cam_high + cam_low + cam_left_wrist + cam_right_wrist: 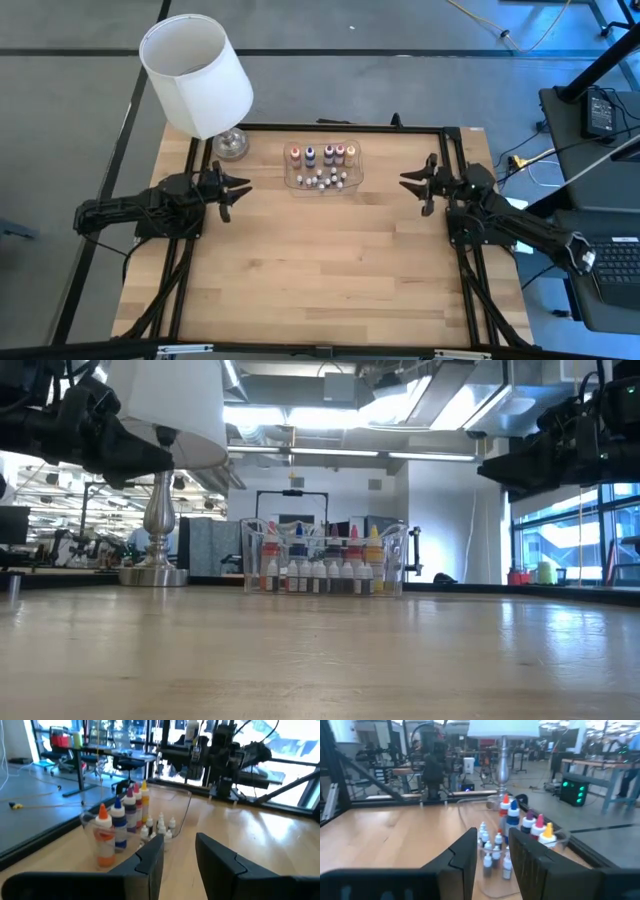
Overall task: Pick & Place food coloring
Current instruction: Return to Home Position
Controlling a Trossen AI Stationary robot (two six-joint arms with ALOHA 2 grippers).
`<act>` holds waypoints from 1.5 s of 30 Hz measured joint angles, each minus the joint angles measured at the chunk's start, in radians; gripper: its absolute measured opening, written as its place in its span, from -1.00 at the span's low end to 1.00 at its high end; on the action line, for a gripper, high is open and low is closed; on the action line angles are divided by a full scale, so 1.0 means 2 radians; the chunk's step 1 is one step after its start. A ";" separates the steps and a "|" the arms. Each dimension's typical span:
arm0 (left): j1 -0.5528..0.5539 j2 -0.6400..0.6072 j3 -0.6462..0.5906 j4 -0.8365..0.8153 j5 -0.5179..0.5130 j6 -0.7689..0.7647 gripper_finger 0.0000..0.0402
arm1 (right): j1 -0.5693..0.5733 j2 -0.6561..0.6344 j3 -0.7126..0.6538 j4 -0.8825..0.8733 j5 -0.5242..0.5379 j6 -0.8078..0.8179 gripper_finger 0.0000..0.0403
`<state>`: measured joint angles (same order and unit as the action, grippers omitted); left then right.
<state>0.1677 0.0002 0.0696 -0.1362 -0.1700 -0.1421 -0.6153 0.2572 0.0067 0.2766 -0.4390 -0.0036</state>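
Observation:
The food coloring bottles [322,165] stand upright in a shallow clear plastic tray [352,178] near the table's far edge, coloured ones in a back row, tiny whitish ones in front; they also show in the low view [320,570]. My left gripper [240,189] hovers open left of the tray, above the table. My right gripper [408,184] hovers open right of it. Each points at the tray: left wrist view [179,851] toward the bottles [122,822], right wrist view [492,845] toward the bottles [512,832].
A white-shaded lamp [197,75] with a metal base [230,146] stands at the table's far left corner, just left of the tray. Bare wooden tabletop [320,270] lies between and in front of both arms. A black frame rail [340,127] runs along the far edge.

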 joint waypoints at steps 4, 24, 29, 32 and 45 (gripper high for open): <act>0.000 0.002 0.000 -0.008 0.001 -0.001 -0.47 | -0.032 -0.025 0.000 -0.009 -0.026 0.001 -0.43; 0.000 0.005 0.000 -0.008 0.006 -0.001 -0.47 | -0.158 -0.128 0.000 -0.029 -0.209 0.081 -0.43; 0.000 0.005 0.000 -0.008 0.006 -0.001 -0.46 | -0.161 -0.128 0.000 -0.051 -0.214 0.077 -0.43; 0.000 0.005 0.000 -0.008 0.006 -0.001 -0.46 | -0.160 -0.128 0.000 -0.077 -0.188 0.045 -0.43; 0.000 0.005 0.000 -0.009 0.006 -0.001 -0.46 | -0.161 -0.125 0.000 -0.131 0.225 0.065 -0.43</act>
<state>0.1673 0.0097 0.0700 -0.1535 -0.1585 -0.1440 -0.9363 0.0063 0.0074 0.0152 0.0105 0.1261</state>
